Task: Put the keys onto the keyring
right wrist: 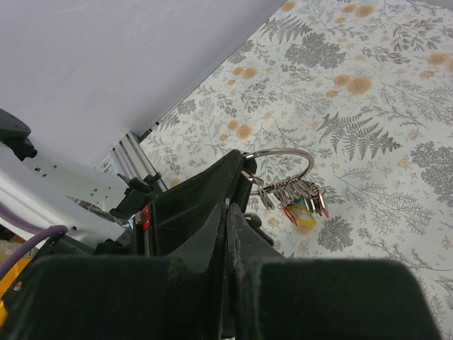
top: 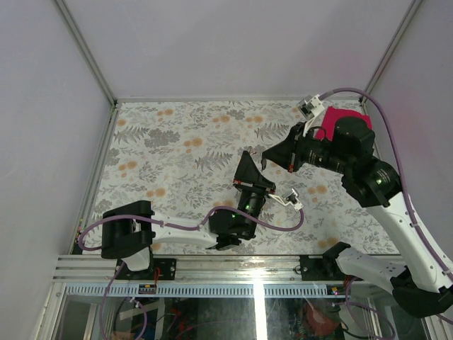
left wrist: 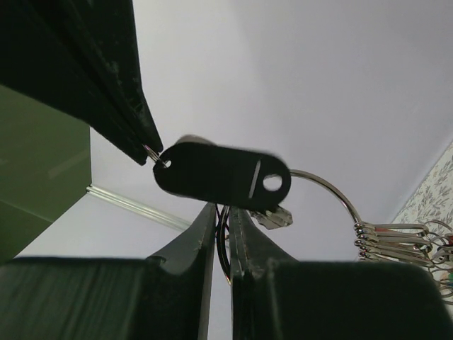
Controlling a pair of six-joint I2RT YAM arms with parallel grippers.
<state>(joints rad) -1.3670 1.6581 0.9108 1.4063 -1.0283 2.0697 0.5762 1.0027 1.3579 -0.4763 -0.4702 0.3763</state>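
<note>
Pressed almost together at the bottom of the left wrist view, the matte black fingers of the left gripper are pinching a thin, shiny silver wire keyring, holding it clear of the table. Just above those fingers, a smooth black oval plastic piece with a slot and a round hole, most likely a key tag, is hanging crosswise. The right gripper, its dark scuffed fingers fully pressed together, is nipping a small glint of silver metal at that piece's far end. Whether the wire is passing through the round hole or only behind it is not clear.

Further along the loop, the bunch of small metal keys is dangling in a tight fan; from the right wrist view their plastic heads are showing red, yellow and blue.

By my reading, most keys are already on and the black tag is being threaded now. The next move is likely calling for the right gripper to ease the hole along the wire while the left is holding the loop steady; the wire is thin and slippery, so a slight twist could spill it.

Below, the fern-and-flower patterned tablecloth is lying flat, and at the far right a magenta block is showing behind the right arm.
</note>
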